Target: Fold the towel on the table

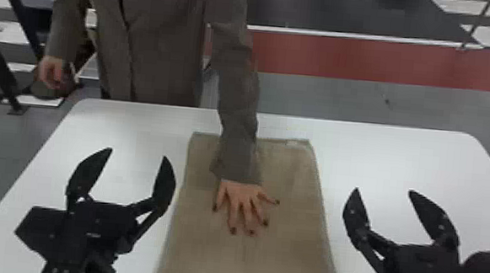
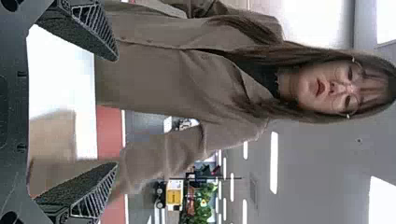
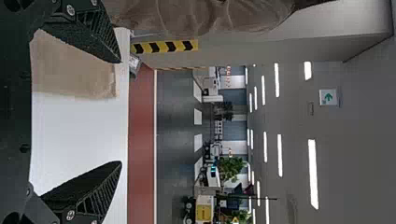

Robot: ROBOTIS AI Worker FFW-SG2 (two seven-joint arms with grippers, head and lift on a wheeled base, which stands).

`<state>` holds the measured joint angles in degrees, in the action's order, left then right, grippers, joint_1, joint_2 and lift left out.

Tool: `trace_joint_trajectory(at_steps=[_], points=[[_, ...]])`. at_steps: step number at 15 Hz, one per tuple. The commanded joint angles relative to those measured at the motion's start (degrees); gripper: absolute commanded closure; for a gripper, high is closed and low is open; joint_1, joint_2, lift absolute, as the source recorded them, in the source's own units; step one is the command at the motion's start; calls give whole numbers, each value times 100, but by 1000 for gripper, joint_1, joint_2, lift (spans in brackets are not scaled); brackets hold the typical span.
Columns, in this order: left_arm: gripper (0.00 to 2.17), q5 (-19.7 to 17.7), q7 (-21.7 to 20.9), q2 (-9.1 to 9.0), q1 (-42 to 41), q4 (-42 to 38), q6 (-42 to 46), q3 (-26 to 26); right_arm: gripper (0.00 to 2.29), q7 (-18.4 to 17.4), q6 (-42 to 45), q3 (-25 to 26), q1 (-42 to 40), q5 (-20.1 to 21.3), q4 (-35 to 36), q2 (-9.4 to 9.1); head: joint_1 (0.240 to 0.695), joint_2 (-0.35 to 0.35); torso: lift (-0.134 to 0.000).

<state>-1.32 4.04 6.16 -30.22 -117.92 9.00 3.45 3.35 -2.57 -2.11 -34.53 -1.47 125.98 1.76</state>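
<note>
Fingers apart, my left gripper point(image 1: 137, 153) and right gripper point(image 1: 384, 189) flank the towel point(image 1: 285, 243), flat on the table point(image 1: 403, 160) under a person's hand point(image 1: 244, 203); once that lifts, I should pinch 2 corners low, evenly.

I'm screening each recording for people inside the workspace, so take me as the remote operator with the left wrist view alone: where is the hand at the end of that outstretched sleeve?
Observer: In the head view, that hand lies spread, palm down, on the towel.
Operator: And the person's other hand?
Observer: The other hand hangs off the table, beyond its far left corner.
Operator: Where is the right gripper?
Observer: The right gripper is to the right of the towel, its fingers apart with nothing between them.
</note>
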Motion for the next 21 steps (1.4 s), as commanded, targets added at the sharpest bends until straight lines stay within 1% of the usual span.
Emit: trace_joint_trajectory(at_steps=[1, 14, 18, 21], points=[[80, 0, 0, -1, 7, 41, 0, 7, 113, -1, -3, 0, 8, -2, -29, 0, 695, 27, -114], [80, -9, -9, -1, 192, 358, 18, -2, 113, -1, 14, 0, 184, -2, -258, 0, 695, 28, -114], [80, -97, -114, 8, 438, 736, 0, -2, 113, 8, -196, 0, 342, 59, -372, 0, 695, 28, -114], [80, -141, -176, 8, 658, 1052, -18, -2, 113, 35, -232, 0, 535, 121, -609, 0, 695, 27, -114]])
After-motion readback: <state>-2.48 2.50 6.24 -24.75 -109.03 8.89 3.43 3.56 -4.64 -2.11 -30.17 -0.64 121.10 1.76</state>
